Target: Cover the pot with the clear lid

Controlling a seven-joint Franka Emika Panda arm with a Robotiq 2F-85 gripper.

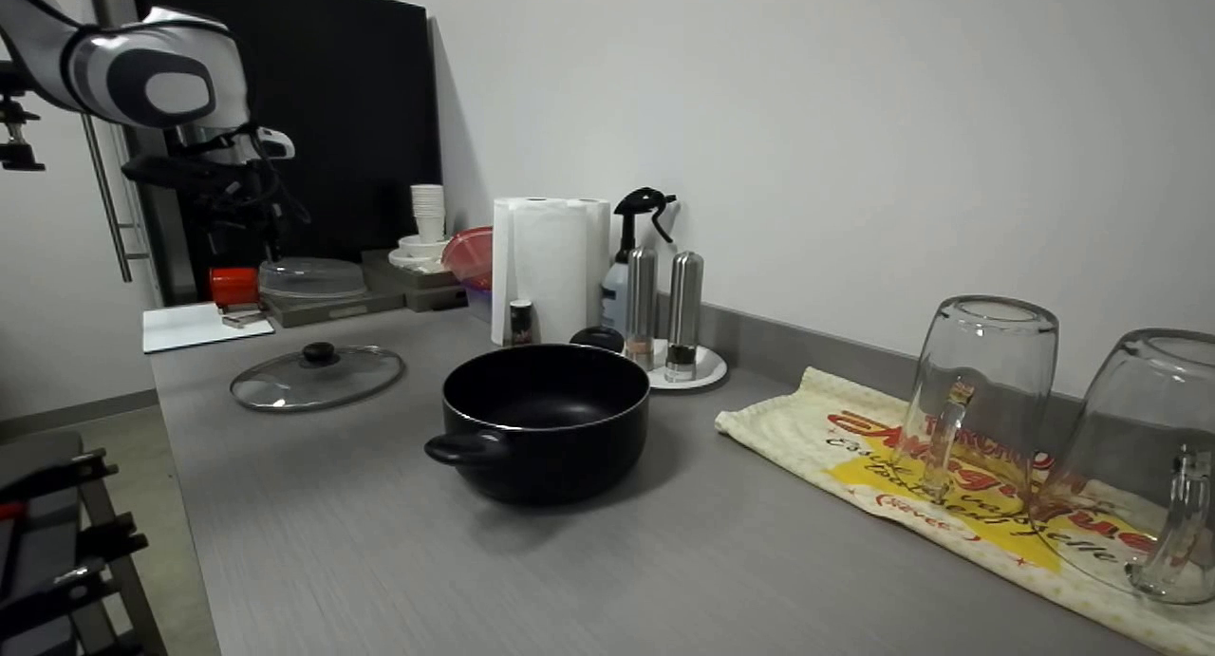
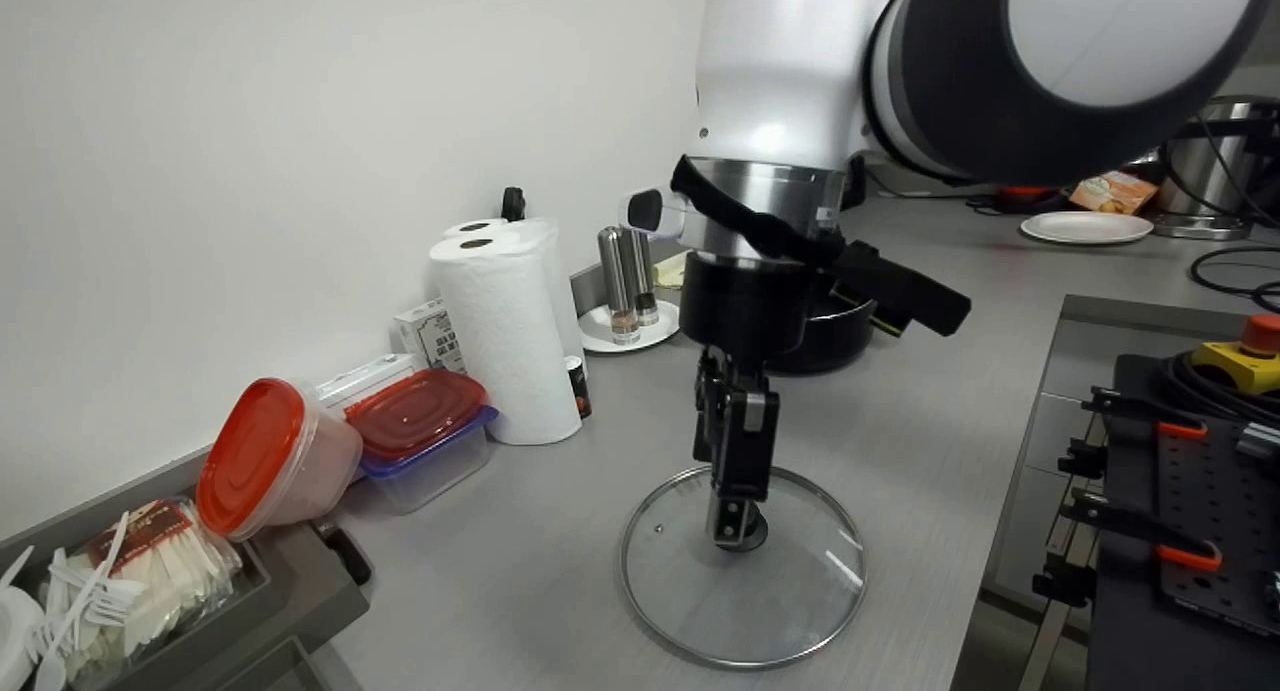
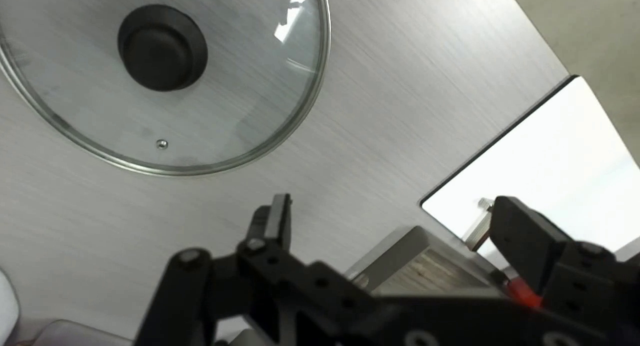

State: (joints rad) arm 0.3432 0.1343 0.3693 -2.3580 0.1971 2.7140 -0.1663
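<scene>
The black pot [image 1: 551, 457] stands uncovered on the grey counter in an exterior view. It is partly hidden behind the arm in an exterior view [image 2: 835, 336]. The clear lid [image 1: 318, 383] lies flat on the counter, dark knob up, apart from the pot. The lid also shows in an exterior view [image 2: 770, 601] and at the upper left of the wrist view [image 3: 230, 105]. My gripper [image 3: 395, 216] is open and empty, with its fingers wide apart. It hangs above the counter, off to one side of the lid, and overlaps the knob in an exterior view [image 2: 735, 521].
A white board [image 3: 550, 170] and a grey tray [image 3: 395, 256] lie near the gripper. Paper towels [image 1: 551, 267], steel mills [image 1: 683, 305] on a white plate and a spray bottle [image 1: 617, 286] line the wall. Upturned glass mugs [image 1: 987, 381] stand on a printed cloth [image 1: 807, 419].
</scene>
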